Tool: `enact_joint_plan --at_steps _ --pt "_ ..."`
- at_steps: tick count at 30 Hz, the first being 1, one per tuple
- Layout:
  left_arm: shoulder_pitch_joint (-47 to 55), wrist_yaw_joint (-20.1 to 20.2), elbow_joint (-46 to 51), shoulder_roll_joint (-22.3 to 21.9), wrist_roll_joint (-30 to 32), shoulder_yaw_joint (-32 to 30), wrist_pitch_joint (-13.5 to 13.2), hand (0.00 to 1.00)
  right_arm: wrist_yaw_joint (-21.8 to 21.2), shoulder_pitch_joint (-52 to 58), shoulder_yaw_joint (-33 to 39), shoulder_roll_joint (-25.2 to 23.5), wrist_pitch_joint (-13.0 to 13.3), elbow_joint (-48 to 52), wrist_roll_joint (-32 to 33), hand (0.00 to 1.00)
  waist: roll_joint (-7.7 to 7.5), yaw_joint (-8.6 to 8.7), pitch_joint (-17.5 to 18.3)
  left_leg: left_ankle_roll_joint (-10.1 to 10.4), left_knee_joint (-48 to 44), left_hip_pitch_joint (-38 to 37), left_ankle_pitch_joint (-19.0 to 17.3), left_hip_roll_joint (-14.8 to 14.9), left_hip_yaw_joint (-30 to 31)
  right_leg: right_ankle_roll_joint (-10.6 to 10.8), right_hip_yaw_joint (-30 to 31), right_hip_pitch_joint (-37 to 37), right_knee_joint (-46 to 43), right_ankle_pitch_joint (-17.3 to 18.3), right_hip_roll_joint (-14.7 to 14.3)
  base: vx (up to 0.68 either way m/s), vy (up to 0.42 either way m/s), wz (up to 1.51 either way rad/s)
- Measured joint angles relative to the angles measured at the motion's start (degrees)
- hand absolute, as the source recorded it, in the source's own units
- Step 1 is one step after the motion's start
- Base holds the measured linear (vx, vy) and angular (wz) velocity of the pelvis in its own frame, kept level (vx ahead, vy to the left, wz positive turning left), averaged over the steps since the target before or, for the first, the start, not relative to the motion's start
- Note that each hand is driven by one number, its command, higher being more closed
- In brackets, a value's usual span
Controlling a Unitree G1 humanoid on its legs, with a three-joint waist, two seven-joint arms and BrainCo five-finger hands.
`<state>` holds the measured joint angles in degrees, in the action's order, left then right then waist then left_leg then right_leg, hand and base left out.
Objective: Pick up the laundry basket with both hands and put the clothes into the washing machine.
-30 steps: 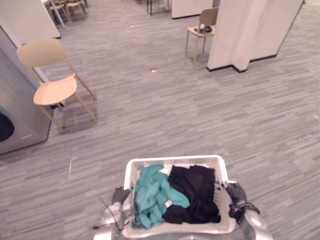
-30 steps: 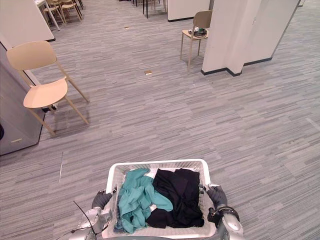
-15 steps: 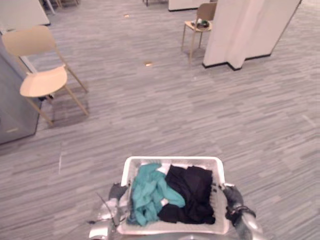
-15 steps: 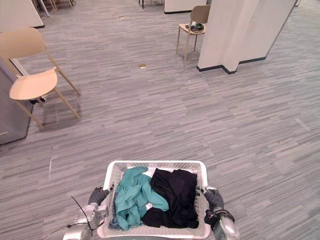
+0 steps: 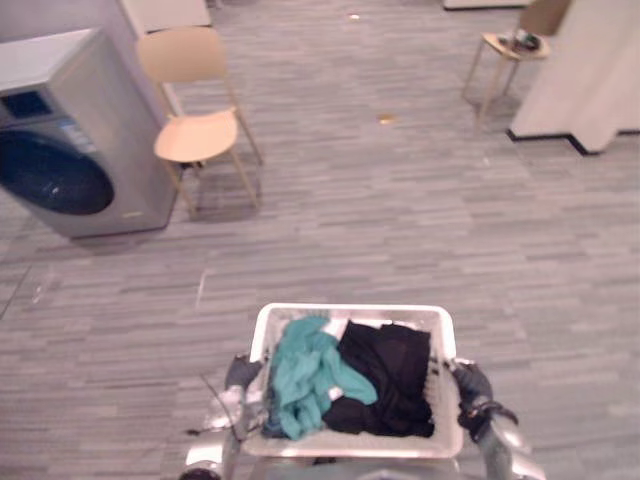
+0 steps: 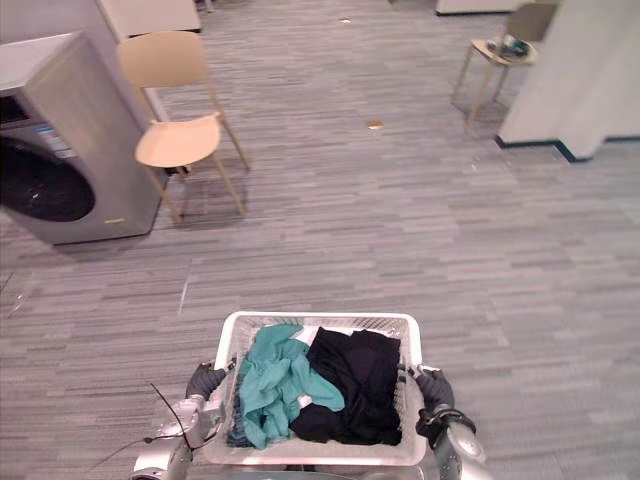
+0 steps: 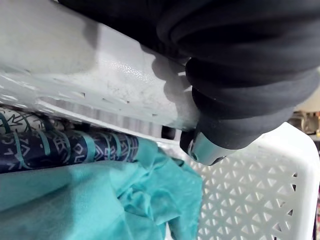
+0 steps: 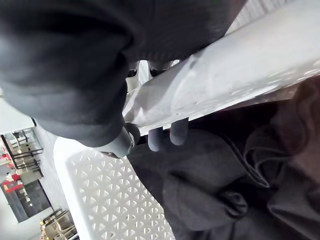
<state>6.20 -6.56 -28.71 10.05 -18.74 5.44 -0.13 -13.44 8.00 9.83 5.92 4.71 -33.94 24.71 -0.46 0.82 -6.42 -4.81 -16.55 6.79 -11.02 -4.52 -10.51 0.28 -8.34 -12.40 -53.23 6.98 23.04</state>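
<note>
**Basket gripped at both ends, washer off to the left**

Left eye view: the white perforated plastic laundry basket point(image 5: 350, 312) is held up low in front of the robot, above the grey plank floor point(image 5: 400, 220). The left hand point(image 5: 240, 374) is at its left end and the right hand point(image 5: 470, 384) at its right end. Inside, a crumpled teal garment point(image 5: 305, 375) fills the left half and a black garment point(image 5: 385, 385) the right, the two touching in the middle. Well ahead and to the left stands a silver-grey front-loading washing machine point(image 5: 70, 150) with a dark round door. A pale beige chair on thin legs point(image 5: 195, 110) stands just beside it. At the far right there is a white pillar point(image 5: 600, 70) with a second beige chair point(image 5: 510, 45) near it.

Right eye view: the layout is the same, with the clothes in the basket between the hands. A small brownish scrap point(image 6: 375, 125) lies on the floor between the two chairs.

Left wrist view: the hand's dark cover presses against the basket's white rim. One silver finger point(image 7: 204, 151) hooks over the rim into the basket, clasping it. A dark blue patterned cloth point(image 7: 65, 150) lies under the rim, next to the teal garment.

Right wrist view: dark fingertips point(image 8: 172, 132) curl under the rim and grip it, with the black garment just past them.
</note>
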Motion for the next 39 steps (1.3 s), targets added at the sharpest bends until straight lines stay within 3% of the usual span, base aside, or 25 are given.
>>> enact_joint_plan --at_steps 3,5,7,10,11,12,13,14,15,16,17,19,21,22,24,25,26,27,28,30,32,34,36,38,39 --pt "0.1 0.0 4.5 0.4 -0.2 -0.4 0.0 1.0 -1.4 0.4 1.2 -0.5 0.5 3.7 0.2 1.0 -0.09 1.35 -0.6 -1.4 8.4 -7.5 0.9 -3.6 5.8 2.1 -0.8 -7.7 -2.5 6.8 -8.5 0.39 0.178 0.83" --pt "-0.1 0.1 6.6 -0.3 -0.5 -0.5 -0.2 1.0 -1.5 0.9 1.6 0.0 0.6 7.1 0.5 1.0 0.42 1.61 -1.4 -1.8 13.1 -13.2 0.6 -4.4 7.6 2.2 -5.4 -11.3 8.6 7.6 -12.3 0.45 0.114 0.47" --pt "-1.0 0.1 7.0 -0.4 -0.5 -0.5 -0.2 1.0 -1.5 1.4 2.1 -0.1 0.9 8.9 0.7 1.0 0.87 1.61 -1.6 -2.3 15.4 -17.3 0.4 -4.5 10.0 2.3 -6.9 -13.2 22.2 4.2 -16.2 0.61 0.112 0.56" --pt "-1.8 0.3 7.0 -0.5 -0.3 -0.2 -0.2 1.0 -1.4 1.5 2.2 -0.5 1.1 9.7 0.9 1.0 0.14 3.43 -1.5 0.5 15.1 -21.6 -1.5 -4.6 13.8 -0.6 -2.3 -13.5 34.2 -4.6 -20.7 0.66 0.038 1.1" --pt "-1.8 0.3 7.0 -1.1 -0.3 0.2 -0.1 1.0 -1.4 1.8 2.4 -0.4 1.0 10.0 0.9 1.0 0.31 4.69 -1.6 1.8 10.6 -22.3 -3.1 -4.5 14.6 -5.0 -0.4 -11.9 33.5 -11.0 -21.4 0.8 -0.02 0.98" --pt "-1.8 0.2 6.9 -2.9 -0.2 -0.2 0.1 1.0 -1.1 1.0 2.6 1.2 0.4 10.2 0.9 1.0 2.8 4.31 -2.6 2.5 0.7 -20.0 -3.7 -2.3 11.8 -5.9 -3.1 -9.2 31.3 -8.2 -21.6 0.8 -0.006 0.84" --pt "-1.8 0.2 6.9 -3.1 -0.2 -0.8 0.2 1.0 -1.2 1.2 2.6 2.0 0.2 10.5 1.2 1.0 3.31 4.32 -3.0 3.8 -8.0 -17.1 -2.9 -1.7 10.2 -6.3 -3.8 -6.9 31.5 -6.2 -21.5 0.78 0.018 0.56" --pt "-1.4 0.3 7.1 -3.2 -0.2 -0.9 0.5 1.0 -1.2 1.9 1.5 2.2 -0.6 11.5 1.8 1.0 4.13 4.07 -3.5 12.3 -28.5 -9.7 5.2 1.5 6.4 -5.2 -4.4 -1.4 33.0 -3.6 -22.1 0.77 0.018 0.51" --pt "-0.4 0.3 7.8 -3.2 -0.2 -1.2 0.5 1.0 -0.7 2.7 0.8 2.2 -1.0 13.0 1.9 1.0 4.49 3.24 -3.9 14.9 -41.9 -4.6 9.5 5.9 3.7 -5.2 -4.6 3.1 34.3 -1.7 -23.2 0.89 -0.003 0.39" --pt "0.3 0.3 8.3 -3.2 -0.3 -1.3 0.5 1.0 -0.4 3.7 0.4 2.2 -1.0 14.1 2.0 1.0 4.54 2.5 -4.1 14.2 -52.0 -0.8 9.2 9.7 1.9 -5.3 -4.7 7.9 35.7 -0.3 -24.0 0.84 -0.026 0.14" --pt "0.7 0.4 8.8 -3.3 -0.3 -1.2 0.5 1.0 -0.3 4.7 0.5 2.3 -1.0 15.4 2.3 1.0 3.97 0.92 -4.5 11.6 -58.5 3.2 7.5 12.9 1.0 -5.1 -4.8 13.6 38.1 0.8 -23.9 0.64 -0.024 0.07" --pt "0.7 0.4 9.5 -3.5 -0.3 -1.4 0.4 1.0 -0.2 4.0 0.5 2.7 -1.0 15.8 2.4 1.0 3.0 -0.71 -4.6 7.9 -56.6 8.9 4.7 16.5 -1.1 -5.1 -3.7 18.9 42.0 0.8 -22.7 0.57 0.032 -0.2" --pt "0.6 0.4 10.0 -3.8 -0.4 -1.8 0.2 1.0 0.1 1.5 0.6 3.4 -1.0 14.3 2.4 1.0 1.79 -1.96 -5.0 6.5 -44.2 13.5 3.6 18.6 -2.7 -4.8 -1.6 21.6 43.6 0.9 -19.9 0.54 0.135 -0.54" --pt "0.6 0.3 9.9 -3.9 -0.4 -2.1 0.2 1.0 0.6 0.1 0.4 3.9 -1.2 12.8 2.4 1.0 1.3 -1.92 -5.1 6.6 -28.8 13.1 3.8 18.3 -3.6 -3.6 -0.8 22.8 43.6 1.4 -17.6 0.52 0.221 -0.48" --pt "0.7 0.3 9.5 -4.2 -0.4 -1.4 0.2 1.0 0.8 0.4 0.4 4.3 -0.5 12.3 2.5 1.0 2.22 -1.56 -4.5 9.2 1.4 9.0 10.8 17.1 -3.1 1.3 0.0 25.5 43.5 4.1 -15.2 0.64 0.378 -0.38" --pt "0.9 0.3 8.2 -4.6 -0.4 -1.1 0.2 1.0 0.8 1.1 0.4 5.6 -0.5 12.3 2.4 1.0 4.28 -1.47 -3.2 8.2 10.1 8.2 17.4 17.2 -1.9 5.3 0.8 26.8 43.4 6.6 -15.3 0.57 0.433 -0.37" --pt "1.4 0.2 7.2 -5.9 -0.4 -1.1 0.2 1.0 0.8 1.4 0.4 6.6 -0.8 12.0 2.3 1.0 6.42 -1.39 -1.8 4.3 10.9 8.0 21.4 17.5 -1.8 8.2 0.9 28.2 43.4 8.5 -15.5 0.48 0.412 -0.39" --pt "1.2 0.2 6.0 -5.9 -0.4 -1.2 0.1 1.0 0.7 0.2 0.5 6.0 -0.8 9.6 2.0 1.0 5.26 -1.46 -1.4 9.3 9.2 8.1 23.1 16.7 -0.7 9.7 1.3 29.2 43.4 9.6 -13.6 0.43 0.43 -0.14" --pt "-0.1 -0.2 4.5 -4.3 -0.2 -1.1 0.9 1.0 1.0 -0.7 0.5 4.0 -1.3 7.2 1.4 1.0 1.32 -0.8 -0.5 6.5 5.4 9.3 19.5 13.3 -2.2 9.9 0.9 29.1 42.6 8.9 -9.7 0.55 0.535 0.09" --pt "0.1 -0.1 4.5 -2.6 -0.4 -1.1 1.0 1.0 0.7 -0.7 0.3 2.9 -1.4 6.3 1.4 1.0 -1.08 -0.65 -0.4 5.5 -1.1 10.4 13.9 10.5 -2.5 11.9 1.4 28.7 38.5 5.4 -6.6 0.43 0.404 0.19" --pt "0.2 -0.1 4.5 -2.0 -0.2 -0.4 1.1 1.0 0.7 -0.4 0.5 2.2 -1.1 5.0 1.4 1.0 -2.0 -0.83 0.2 4.3 -2.3 7.4 8.7 8.0 -3.7 11.2 4.5 22.8 22.4 -0.8 -3.1 0.43 0.412 0.16" --pt "0.2 -0.2 4.6 -1.6 -0.2 0.0 1.1 1.0 0.6 -0.2 0.1 1.8 -1.0 4.8 1.6 1.0 -1.6 -0.26 0.0 3.1 -0.3 2.2 5.8 5.9 -4.2 7.9 6.1 14.8 4.8 -9.9 -0.9 0.43 0.378 0.06" --pt "0.3 -0.2 4.6 -0.8 -0.2 -0.8 1.2 1.0 0.7 -1.4 -1.4 1.8 -0.8 4.0 1.7 1.0 -0.83 -0.3 -0.5 3.3 4.1 -4.3 5.3 4.8 -5.3 3.9 4.3 5.8 -8.1 -1.7 -1.1 0.31 0.219 -0.23" --pt "0.2 -0.2 4.7 -0.7 -0.2 -1.0 1.2 1.0 0.7 -1.5 -1.7 1.7 -0.7 3.9 1.7 1.0 0.19 0.19 -0.5 3.3 8.3 -8.9 5.3 4.2 -5.7 3.3 -1.5 0.5 -6.6 4.2 -2.4 0.31 0.139 -0.21" --pt "0.1 -0.2 4.7 -0.7 -0.2 -1.0 1.2 1.0 0.7 -1.7 -1.6 1.8 -0.7 3.9 1.8 1.0 0.52 0.64 -0.5 3.2 10.1 -11.0 5.5 4.2 -6.2 3.7 -3.8 -2.1 -0.2 6.7 -4.9 0.37 0.107 -0.07"
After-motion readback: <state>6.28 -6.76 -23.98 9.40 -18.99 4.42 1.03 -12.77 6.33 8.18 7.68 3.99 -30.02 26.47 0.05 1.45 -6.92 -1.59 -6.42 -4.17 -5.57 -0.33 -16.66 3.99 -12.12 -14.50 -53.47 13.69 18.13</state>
